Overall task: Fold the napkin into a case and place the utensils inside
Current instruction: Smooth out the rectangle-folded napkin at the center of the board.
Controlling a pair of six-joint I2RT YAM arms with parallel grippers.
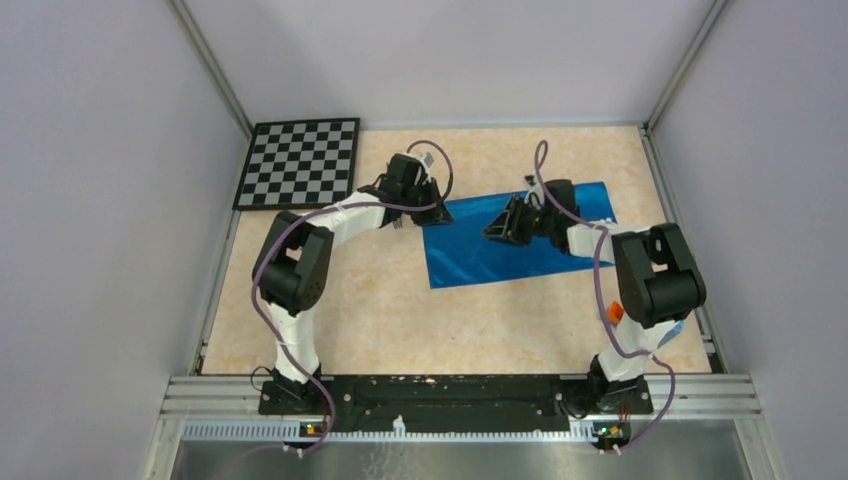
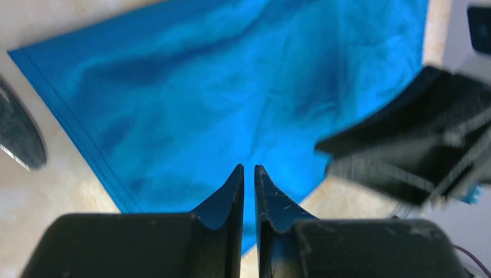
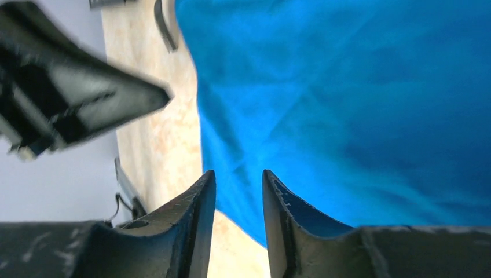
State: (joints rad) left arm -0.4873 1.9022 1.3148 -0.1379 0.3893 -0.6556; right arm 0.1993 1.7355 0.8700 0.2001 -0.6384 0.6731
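Blue soft cloth, the plain bright napkin (image 1: 480, 262), is seen lying on the pale marbled worktop (image 1: 400, 320), right of centre and towards the far side. It is spread as one wide sheet, not a narrow strip, so the folding step is judged to be in hand and early, with no case formed yet. The left claw (image 2: 249, 174) is placed at the napkin's far left corner, its jaws almost pressed together with only a thin slit between them. Whether cloth is caught in them cannot be told. The right claw (image 3: 238, 179) is held over the napkin's left half, jaws partly spread, nothing pinched, close beside the left one. The next move is judged to call for a sure hold on the left edge at two spots, then a lift and carry across to the opposite edge, kept level so the layers line up. The utensils are not clearly made out; a thin dark curved strip (image 3: 165, 26) lies on the worktop just beside the napkin's edge, too blurred to name. A black-and-white checkerboard board (image 1: 300, 163) sits at the far left corner, well apart. The two claws are crowded together and could get in each other's way
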